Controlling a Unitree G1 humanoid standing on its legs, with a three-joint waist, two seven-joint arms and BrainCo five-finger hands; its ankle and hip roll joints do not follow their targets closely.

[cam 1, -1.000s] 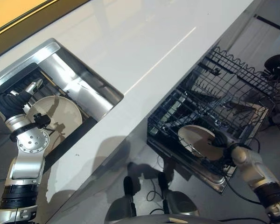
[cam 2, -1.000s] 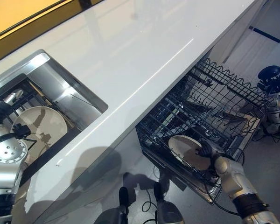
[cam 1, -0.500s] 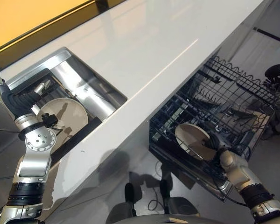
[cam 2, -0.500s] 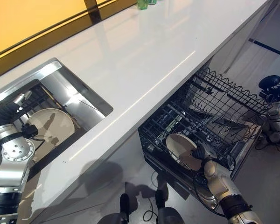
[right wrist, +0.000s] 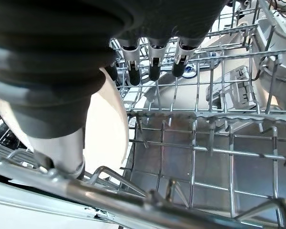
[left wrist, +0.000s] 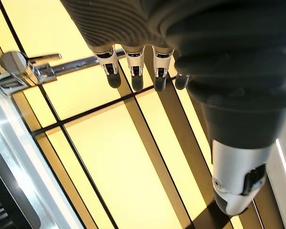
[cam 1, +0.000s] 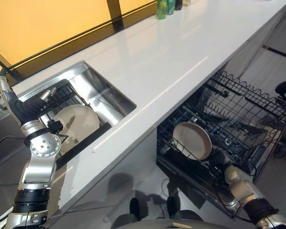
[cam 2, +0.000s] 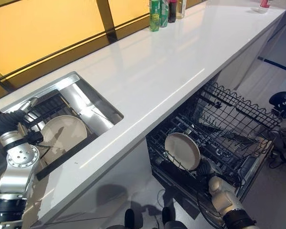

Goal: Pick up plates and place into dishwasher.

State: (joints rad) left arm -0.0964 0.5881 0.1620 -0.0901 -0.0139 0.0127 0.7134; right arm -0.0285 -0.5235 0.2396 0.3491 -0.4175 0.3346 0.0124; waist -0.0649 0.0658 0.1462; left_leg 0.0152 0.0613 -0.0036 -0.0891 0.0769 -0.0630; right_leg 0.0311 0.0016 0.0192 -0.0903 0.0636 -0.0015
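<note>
Plates first, going left to right: one plate [cam 1: 76, 122] is seen lying in the sink [cam 1: 101, 93] at about 9 o'clock in the head views, resting on a dark rack [cam 1: 81, 145] inside the basin, untouched. Just beside it, at roughly 9 o'clock, the left hand [cam 1: 16, 105] is held raised above the sink's far-left part. In its wrist view the fingers [left wrist: 133, 67] are seen straight and side by side, with nothing between them and the thumb, pointing toward the yellow window panels [left wrist: 119, 157] and the tap [left wrist: 24, 69]. So nothing is held there.

White bench [cam 1: 181, 52] runs across the middle and is bare apart from a few bottles [cam 2: 162, 12] parked far off at 12 o'clock.

Over at 4 o'clock, the dishwasher rack [cam 1: 229, 119] is pulled out, and a second plate [cam 1: 192, 140] is stood on edge among the tines at the rack's near-left part. The right hand [cam 1: 218, 157] is just beside that plate's lower right edge. In the right wrist view its fingers [right wrist: 152, 62] are stretched out fairly straight over the wires, not wrapped round anything, while the plate's rim is seen right next to the thumb side; whether it's being touched can't be told.

Progress guess: one plate racked, one left in the sink to be fetched, so roughly halfway.
</note>
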